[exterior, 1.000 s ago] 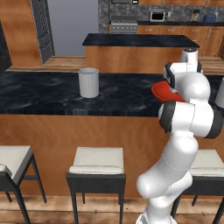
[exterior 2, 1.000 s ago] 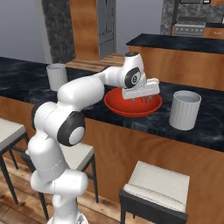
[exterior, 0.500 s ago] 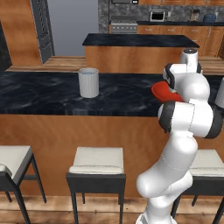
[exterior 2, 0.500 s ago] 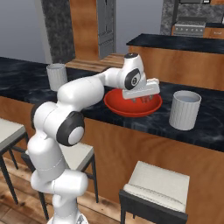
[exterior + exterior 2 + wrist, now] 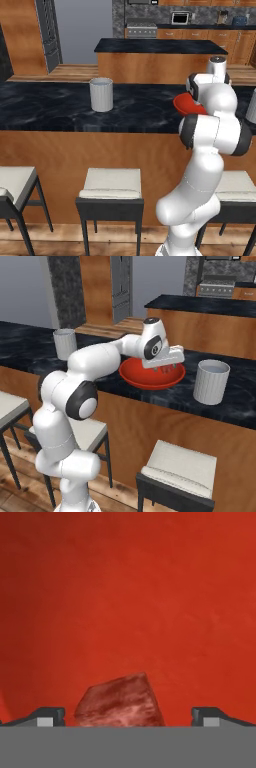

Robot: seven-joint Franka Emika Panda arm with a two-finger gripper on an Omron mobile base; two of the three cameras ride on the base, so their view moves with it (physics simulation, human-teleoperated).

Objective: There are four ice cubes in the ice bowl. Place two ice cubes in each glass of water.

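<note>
**Q:** What is nearest the hand?

**A:** The gripper (image 5: 128, 718) is lowered into the ice bowl (image 5: 135, 376), fingers pointing down at its red floor. In the hand view its two dark fingertips (image 5: 47, 716) stand far apart, one at each lower corner, so the hand is released and grasps nothing. One ice cube (image 5: 121, 702), tinted reddish, sits tilted on the bowl floor directly between them. A clear gap shows on each side of it, so neither tip touches it.

**Q:** And the other cubes?

**A:** I cannot pick them out; in the base views the hand covers the bowl's middle.

**Q:** What lies further out from the hand?

**A:** The bowl rests on a dark marbled counter (image 5: 30, 348). To the hand's right, near the bowl but apart from it, stands one ribbed pale glass of water (image 5: 211, 381). Well apart on the hand's left stands the second glass (image 5: 101, 94), on the same counter.

**Q:** And beyond that?

**A:** Past the hand, a second dark-topped wooden island (image 5: 157, 46) runs across the kitchen. On the robot's side of the counter, below the hand, stand cushioned stools (image 5: 111, 183).
</note>
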